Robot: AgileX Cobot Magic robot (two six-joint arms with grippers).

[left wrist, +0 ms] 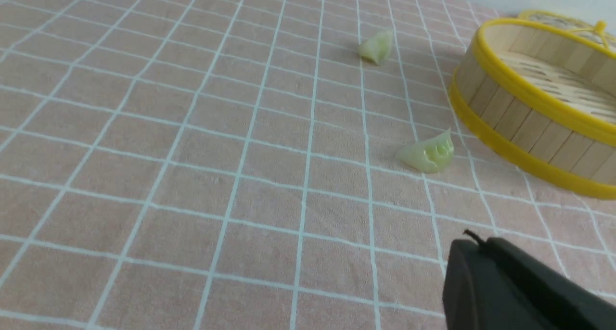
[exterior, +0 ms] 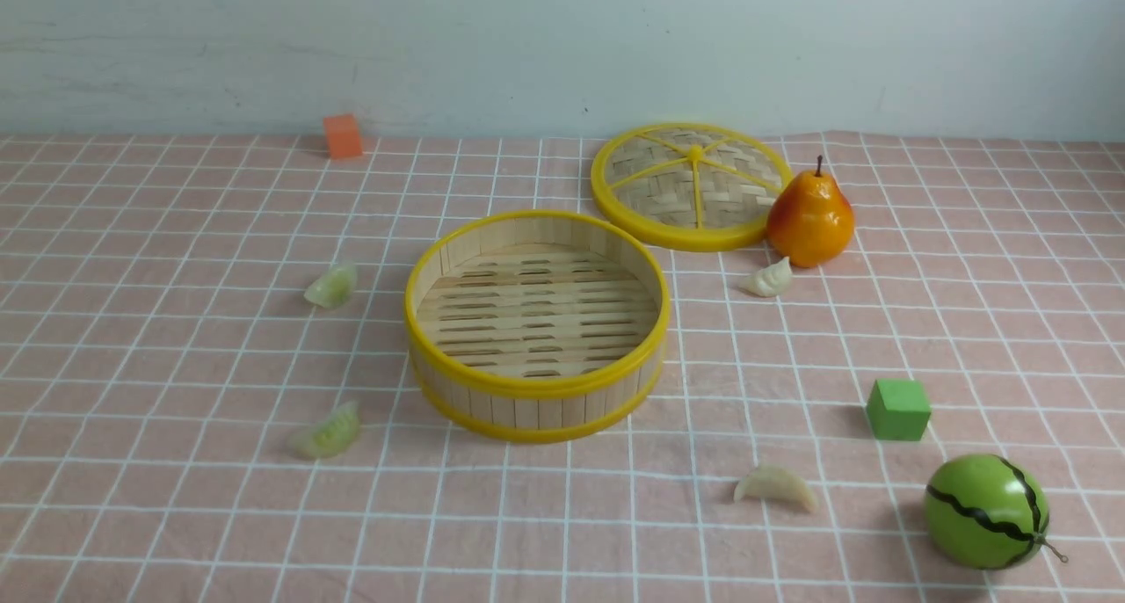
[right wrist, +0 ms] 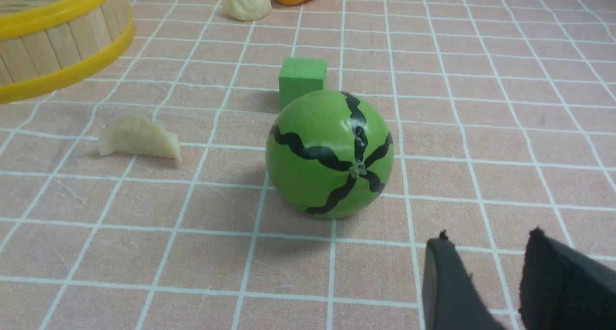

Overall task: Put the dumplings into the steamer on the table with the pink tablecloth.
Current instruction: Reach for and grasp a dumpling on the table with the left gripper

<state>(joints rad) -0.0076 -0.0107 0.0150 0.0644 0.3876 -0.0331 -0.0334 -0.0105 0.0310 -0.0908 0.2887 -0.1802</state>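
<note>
Dumplings (exterior: 331, 285) on tablecloth (exterior: 176, 515) around steamer (exterior: 536, 390)

**Setting.** A pale, grey-white painted wall (exterior: 562, 40) closed the far side of the scene, its surface marked by faint scuffs and a few dark specks. It met the far edge of the table (exterior: 132, 533), which filled the rest of the front view. A pink tablecloth (exterior: 967, 322) with a white grid of squares covered the table and was lightly creased. Lighting was even and diffuse; shadows on the cloth were soft.
</note>
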